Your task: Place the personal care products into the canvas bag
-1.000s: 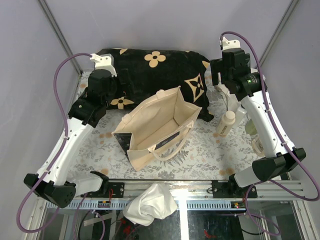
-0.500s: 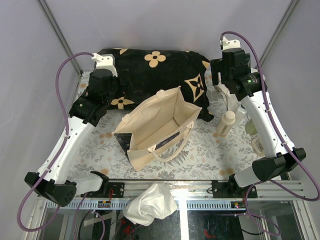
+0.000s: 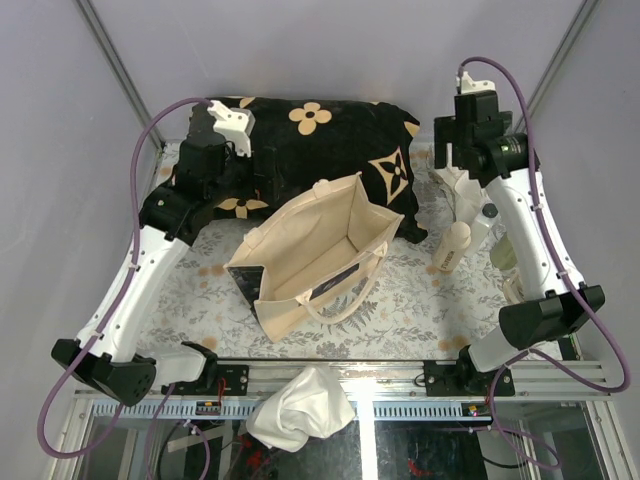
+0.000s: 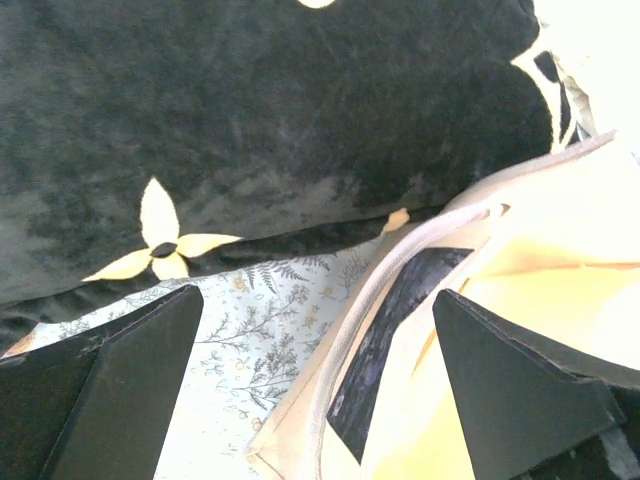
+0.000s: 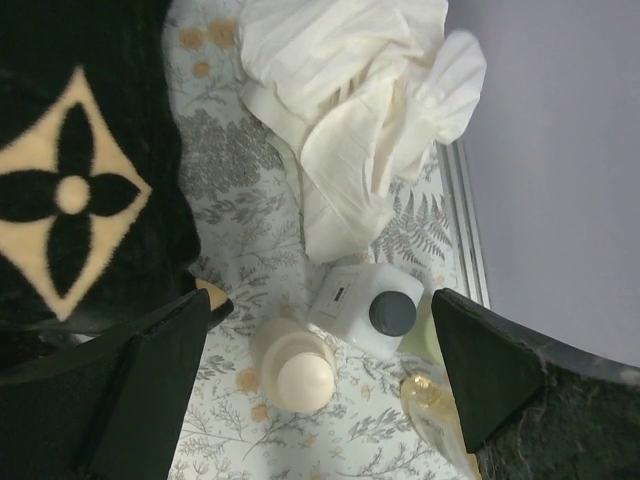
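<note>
Found the personal care products (image 3: 452, 246) still outside the canvas bag (image 3: 300, 262), bunched at the right of the tabletop (image 3: 200, 285): a cream bottle (image 5: 295, 372) with a beige cap, a white bottle (image 5: 350, 298) with a dark cap just beside it, and part of a yellow-green one (image 5: 430, 400) at the edge of the group. Noted none of them moved since half a second ago. Saw the bag standing open-mouthed mid-tabletop, nothing visible inside, dark print on its flank. Registered the real change in the arms: right end effector (image 5: 320, 298) shifted a little to the right, now hovering directly above the bottle cluster with fingers spread wide and empty; left end effector (image 4: 318, 295) swung inward over the black cushion (image 4: 250, 130), likewise spread and holding nothing, with the bag's rim below (looked poised to steady it, though only a guess). Judged the task at its very start, a first pick being lined up, probably on the cream bottle centred between the right fingers. Beyond that, noted a floral print across the tabletop, a crumpled white cloth (image 5: 350, 120) behind the bottles, a second white rag (image 3: 298, 408) hanging over the near rail, and plain grey walls (image 3: 320, 50) enclosing the cell.
</note>
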### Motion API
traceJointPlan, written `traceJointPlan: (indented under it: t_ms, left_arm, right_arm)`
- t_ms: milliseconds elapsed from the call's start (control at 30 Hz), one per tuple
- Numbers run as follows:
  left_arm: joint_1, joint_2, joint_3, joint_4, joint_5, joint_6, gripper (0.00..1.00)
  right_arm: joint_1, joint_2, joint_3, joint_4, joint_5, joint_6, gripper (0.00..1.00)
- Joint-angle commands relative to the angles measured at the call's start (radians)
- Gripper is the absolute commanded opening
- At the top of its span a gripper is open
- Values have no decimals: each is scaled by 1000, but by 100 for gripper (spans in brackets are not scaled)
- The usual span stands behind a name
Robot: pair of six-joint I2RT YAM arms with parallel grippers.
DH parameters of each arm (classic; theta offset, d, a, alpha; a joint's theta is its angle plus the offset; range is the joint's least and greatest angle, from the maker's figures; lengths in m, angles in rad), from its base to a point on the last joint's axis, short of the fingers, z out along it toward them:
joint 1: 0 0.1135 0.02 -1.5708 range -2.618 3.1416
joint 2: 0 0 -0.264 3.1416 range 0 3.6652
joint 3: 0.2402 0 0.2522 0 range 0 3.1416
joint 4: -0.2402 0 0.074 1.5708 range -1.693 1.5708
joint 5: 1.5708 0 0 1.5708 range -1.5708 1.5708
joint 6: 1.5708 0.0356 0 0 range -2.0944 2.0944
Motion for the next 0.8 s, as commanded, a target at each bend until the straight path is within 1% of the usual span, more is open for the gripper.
traceJointPlan:
  t_ms: [0,133,333,500,667,767]
  left_arm:
    - [2,-4,-18,-6,114,71,100]
    - [3,16,-86,5,109,96,100]
    - [3,6,-143,58,201,106,100]
    - [3,35,-118,59,216,129,100]
    - [2,59,-83,59,217,139,100]
    - [3,59,-50,64,212,141,100]
  right_arm:
    - [-93,16,29,-88,-137,72,99]
    - [-108,25,-25,-158,-204,105,99]
    - [-107,-74,-247,-172,-279,176,99]
    - [-107,-132,-409,-162,-341,236,100]
    - [-106,-172,-481,-163,-344,267,99]
    - [-107,-191,-528,-135,-338,269,100]
